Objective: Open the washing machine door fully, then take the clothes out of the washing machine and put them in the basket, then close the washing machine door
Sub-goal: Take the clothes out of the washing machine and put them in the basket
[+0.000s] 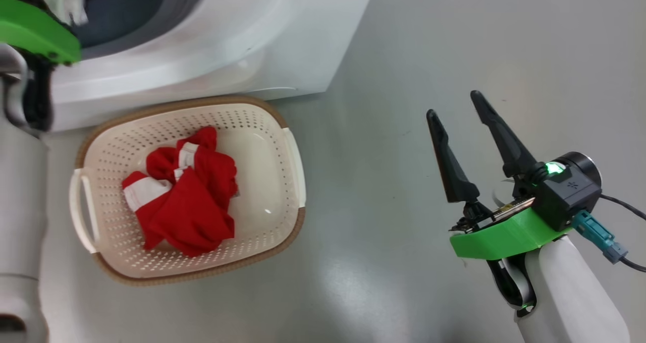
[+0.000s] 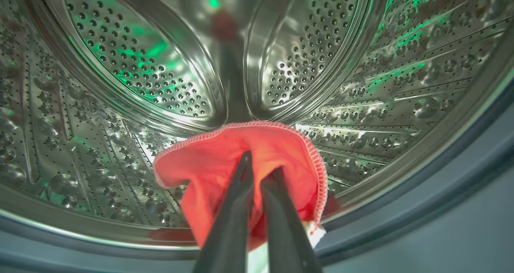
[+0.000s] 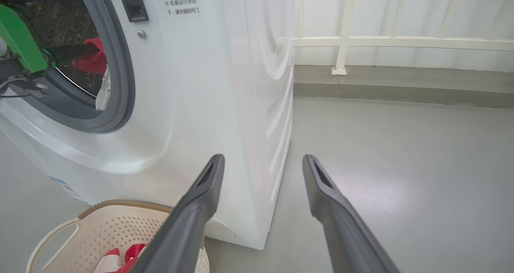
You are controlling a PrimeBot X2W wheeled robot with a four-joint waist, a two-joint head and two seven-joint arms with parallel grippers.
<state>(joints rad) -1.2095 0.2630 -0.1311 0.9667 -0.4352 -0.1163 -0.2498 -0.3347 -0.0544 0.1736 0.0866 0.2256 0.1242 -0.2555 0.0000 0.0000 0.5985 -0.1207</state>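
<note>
Floor: grey floor (image 1: 404, 80), open to the right of the basket (image 1: 298, 161).
Basket: just beside the washing machine (image 3: 200, 84); red clothes (image 1: 192, 202) inside.
Left gripper (image 2: 259, 168): clamped on a red garment (image 2: 209, 160) at the drum (image 2: 120, 64) lip.
Right gripper (image 1: 453, 104): spread wide, empty.

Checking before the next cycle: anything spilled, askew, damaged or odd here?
Nothing stands out: red clothes sit bunched inside the basket, the left gripper is shut on another red garment in the drum, and the right gripper hangs open, holding nothing.
</note>
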